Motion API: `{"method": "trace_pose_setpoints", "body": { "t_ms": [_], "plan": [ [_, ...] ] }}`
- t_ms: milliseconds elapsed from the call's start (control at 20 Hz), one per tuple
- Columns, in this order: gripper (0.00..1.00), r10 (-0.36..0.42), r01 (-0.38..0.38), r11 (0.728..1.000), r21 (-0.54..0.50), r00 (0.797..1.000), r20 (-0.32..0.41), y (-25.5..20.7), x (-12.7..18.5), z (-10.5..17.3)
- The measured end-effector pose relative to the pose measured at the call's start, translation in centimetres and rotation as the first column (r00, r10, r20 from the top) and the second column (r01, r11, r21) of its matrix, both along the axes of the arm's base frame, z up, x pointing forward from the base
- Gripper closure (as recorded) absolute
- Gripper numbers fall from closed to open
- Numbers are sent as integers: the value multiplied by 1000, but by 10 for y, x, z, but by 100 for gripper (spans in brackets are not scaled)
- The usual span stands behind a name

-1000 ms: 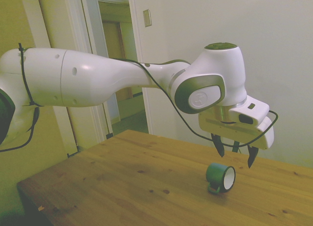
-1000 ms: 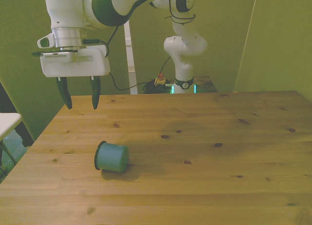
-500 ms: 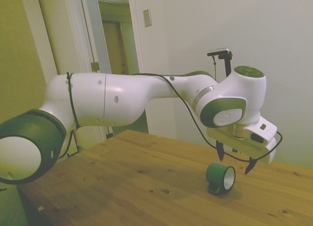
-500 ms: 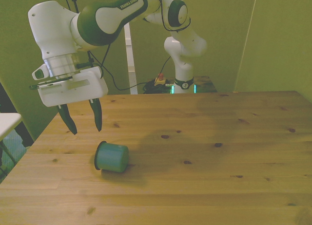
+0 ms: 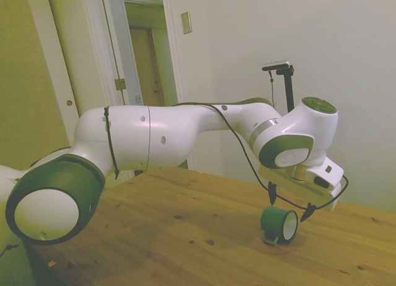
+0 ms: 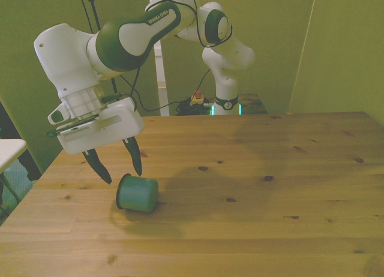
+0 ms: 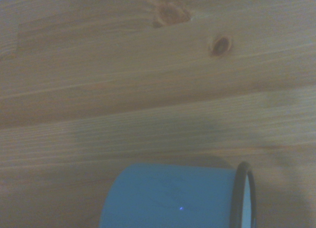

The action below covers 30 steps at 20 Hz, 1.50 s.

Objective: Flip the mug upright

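mug (image 6: pixel 137 193) on its side on tabletop (image 6: pixel 252 187), rim toward front view's left | my fingers (image 6: pixel 136 162) spread, empty, just above its rim end

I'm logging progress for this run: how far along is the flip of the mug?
Nothing is done yet: the mug lies on its side on the table, its handle against the wood. In hand is the approach: the gripper hangs open just above the mug, tilted, not touching it. Left to do: the grasp, the turn upright and the release.
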State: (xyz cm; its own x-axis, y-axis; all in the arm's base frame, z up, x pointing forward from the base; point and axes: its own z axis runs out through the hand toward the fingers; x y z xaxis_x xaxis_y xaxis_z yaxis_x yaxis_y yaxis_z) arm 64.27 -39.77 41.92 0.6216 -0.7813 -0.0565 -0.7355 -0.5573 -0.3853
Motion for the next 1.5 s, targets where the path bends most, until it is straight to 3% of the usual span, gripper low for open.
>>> {"method": "trace_pose_setpoints", "body": {
  "t_ms": [150,400,1000,1050,1500],
  "plan": [
    [0,13,-13,998,54,1000,7,4,2,-10],
    [0,36,-49,985,167,996,79,15,8,-13],
    [0,96,-122,919,374,992,87,28,7,-54],
    [100,94,-123,914,386,991,93,27,7,-54],
    [100,80,-136,872,469,987,138,22,12,-82]
  ]
}}
